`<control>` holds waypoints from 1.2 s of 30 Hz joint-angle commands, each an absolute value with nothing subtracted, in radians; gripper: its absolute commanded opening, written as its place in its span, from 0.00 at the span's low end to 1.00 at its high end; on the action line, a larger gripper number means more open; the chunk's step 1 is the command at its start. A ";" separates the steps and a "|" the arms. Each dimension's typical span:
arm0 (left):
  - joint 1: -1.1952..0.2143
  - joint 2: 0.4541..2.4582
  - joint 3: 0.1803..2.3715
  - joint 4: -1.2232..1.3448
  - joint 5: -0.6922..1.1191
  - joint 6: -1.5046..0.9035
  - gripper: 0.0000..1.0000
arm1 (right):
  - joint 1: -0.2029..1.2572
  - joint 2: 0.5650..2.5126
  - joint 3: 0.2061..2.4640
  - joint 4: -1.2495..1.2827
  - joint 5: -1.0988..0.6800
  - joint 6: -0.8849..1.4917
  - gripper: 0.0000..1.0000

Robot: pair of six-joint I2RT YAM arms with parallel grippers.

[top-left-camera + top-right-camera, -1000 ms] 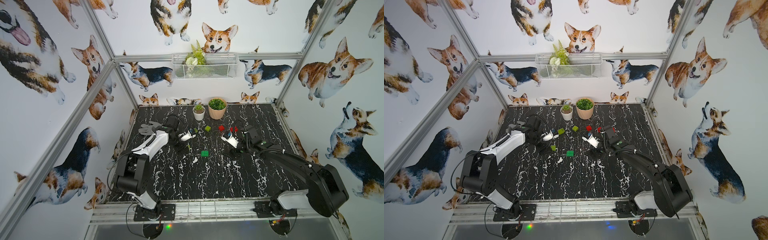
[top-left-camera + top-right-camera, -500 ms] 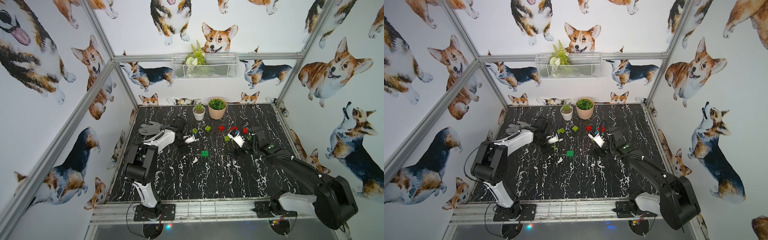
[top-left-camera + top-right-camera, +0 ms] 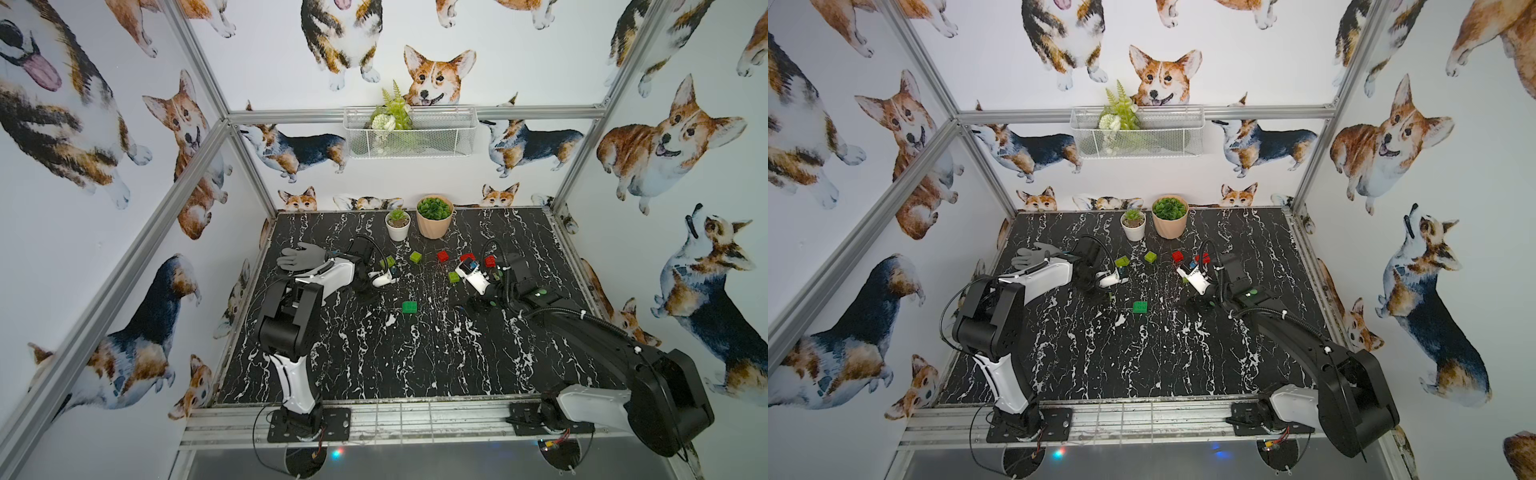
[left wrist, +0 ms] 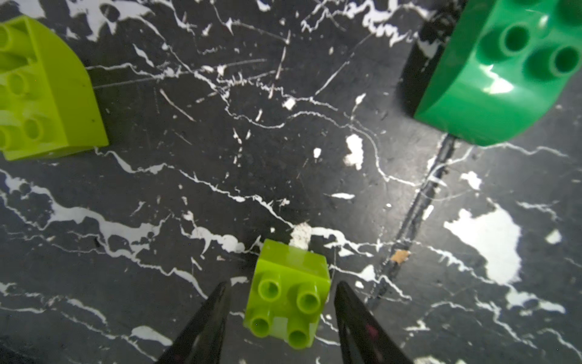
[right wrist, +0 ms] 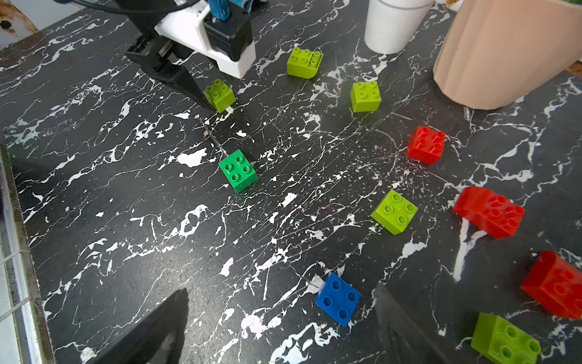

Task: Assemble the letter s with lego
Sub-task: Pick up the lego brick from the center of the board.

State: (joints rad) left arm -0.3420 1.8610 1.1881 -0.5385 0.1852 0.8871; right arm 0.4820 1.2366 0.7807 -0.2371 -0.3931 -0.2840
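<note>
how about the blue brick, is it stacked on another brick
No, the blue brick sits alone on the black table, touching no other brick.

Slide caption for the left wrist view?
Left gripper open around a lime brick on marble table, dark green brick nearby.

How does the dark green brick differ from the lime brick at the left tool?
Colour: the dark green brick is a deeper green than the lime brick.
Place: the lime brick sits between the fingers of the left tool, not yet gripped; the dark green brick stands alone in the open.
Both are square and four-studded, studs up.
</note>
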 commanded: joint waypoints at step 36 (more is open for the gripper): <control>-0.668 1.970 1.564 -0.907 0.230 0.941 0.25 | 0.413 1.196 0.667 -0.199 -0.381 -0.059 0.94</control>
